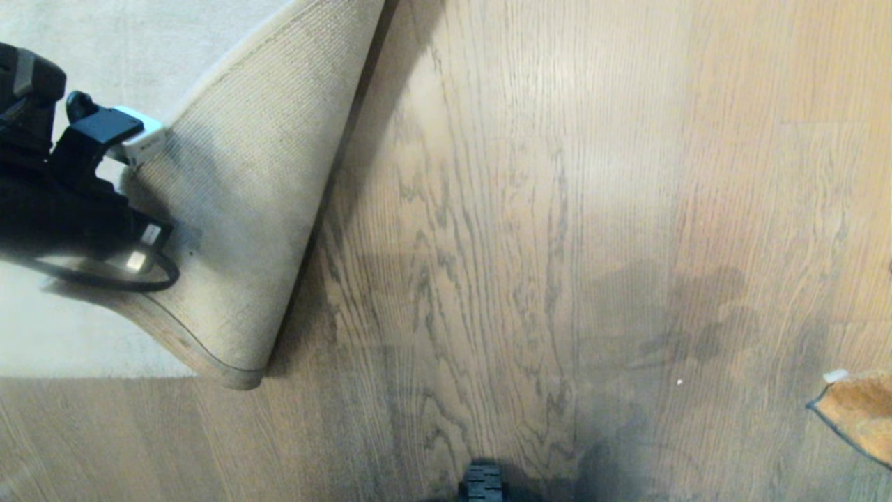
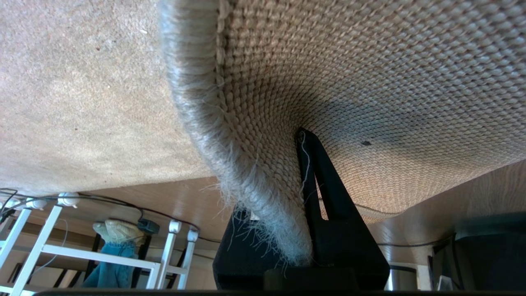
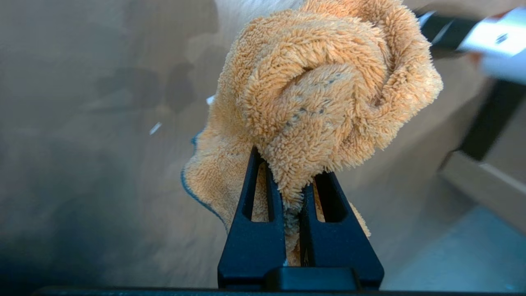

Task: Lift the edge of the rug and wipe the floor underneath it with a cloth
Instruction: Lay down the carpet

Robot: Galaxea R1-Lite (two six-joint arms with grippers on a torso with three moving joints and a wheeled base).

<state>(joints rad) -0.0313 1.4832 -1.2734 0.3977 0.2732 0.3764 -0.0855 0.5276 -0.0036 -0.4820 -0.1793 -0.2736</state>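
The rug edge (image 1: 230,362) is lifted and folded back, so its tan woven backing (image 1: 244,181) faces up. My left gripper (image 2: 283,164) is shut on the rug edge (image 2: 230,164): one black finger (image 2: 324,185) presses the backing and the other is hidden behind the frayed pile. In the head view that arm (image 1: 63,188) sits at the left over the rug. The brown plank floor (image 1: 529,209) lies bare beside the fold. My right gripper (image 3: 289,168) is shut on the fluffy orange cloth (image 3: 324,82), held above the floor. The cloth (image 1: 860,415) shows at the head view's right edge.
A darker patch (image 1: 697,314) and a white speck (image 1: 680,381) mark the planks near the cloth. A black part of the robot (image 1: 482,482) sits at the bottom middle. A white metal rack (image 2: 98,255) with cables stands beyond the rug. Dark furniture legs (image 3: 485,123) stand near the cloth.
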